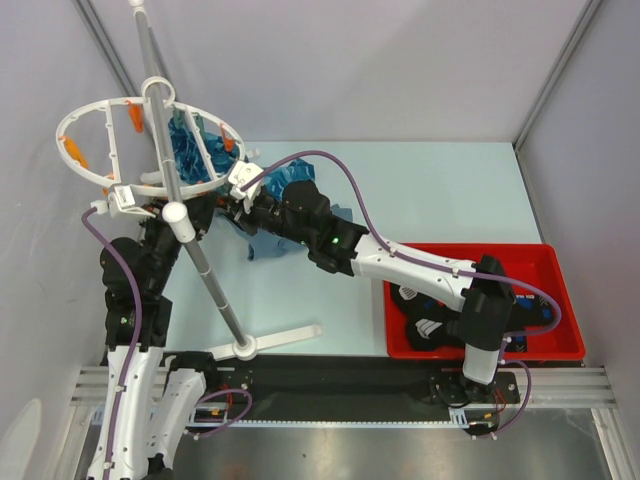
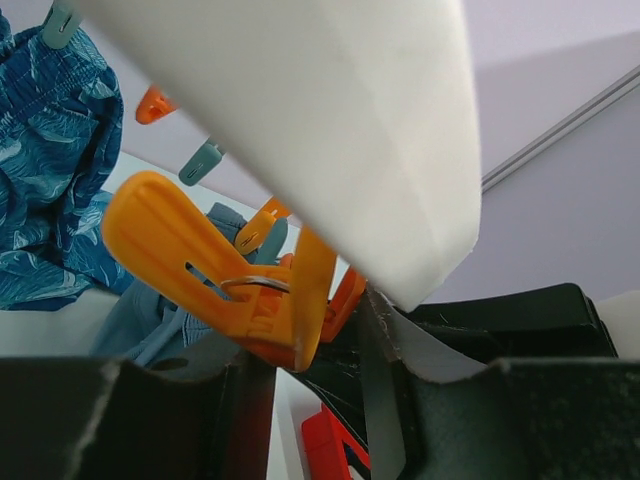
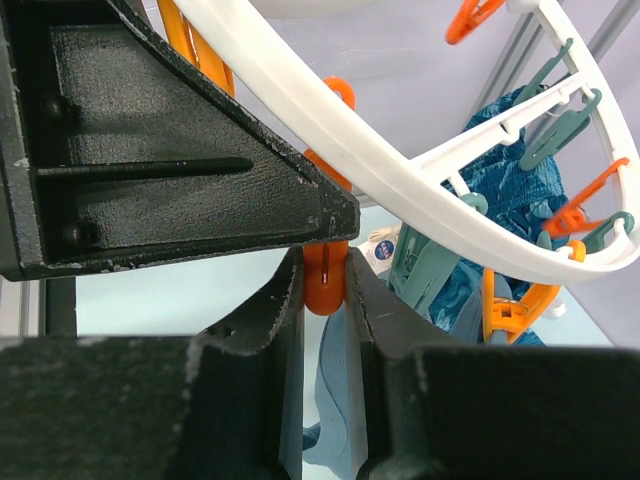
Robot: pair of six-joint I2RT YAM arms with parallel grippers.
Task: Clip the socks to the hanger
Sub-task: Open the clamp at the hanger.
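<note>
R gripper [image 3: 325, 300] is clamped narrow on an orange clip [image 3: 325, 285] just under the hanger [image 3: 450, 215] rim, prob. to steady the ring or work that clip. L gripper [image 2: 320, 390] has a second orange clip [image 2: 230, 290] between narrow jaws at the hanger's right front side; firm pinch or not, can't tell. Socks [image 1: 425, 322] lie in the red tray [image 1: 530, 268], well apart from the hanger & both grippers; neither holds one.

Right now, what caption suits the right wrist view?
Right gripper pinches an orange clip under the white hanger; blue cloth hangs behind.
</note>
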